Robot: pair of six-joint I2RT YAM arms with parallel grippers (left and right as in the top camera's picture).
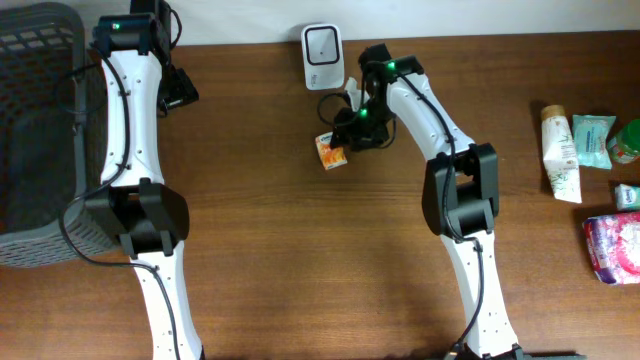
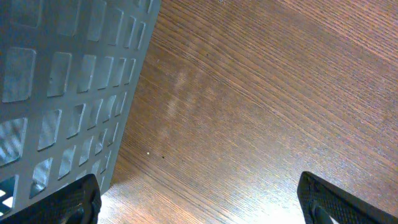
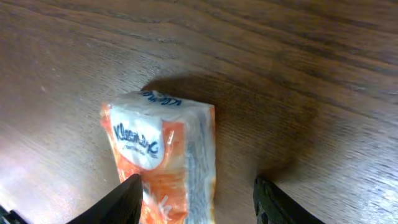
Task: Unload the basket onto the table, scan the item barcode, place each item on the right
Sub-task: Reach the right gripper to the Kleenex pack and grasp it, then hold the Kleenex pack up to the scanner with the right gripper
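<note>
Our right hand (image 3: 202,200) straddles the pack (image 3: 163,155), spread, not pinching. We should centre it, pinch squarely, then turn its barcode to the scanner (image 1: 322,48). Left hand (image 2: 199,205) is spread too.

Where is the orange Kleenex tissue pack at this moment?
In the overhead view the Kleenex tissue pack lies on the table, upper centre, just below the white barcode scanner, directly under the right gripper, which is open over it.

Overhead above table (image 1: 300,250) — wrists close, oblique
</note>
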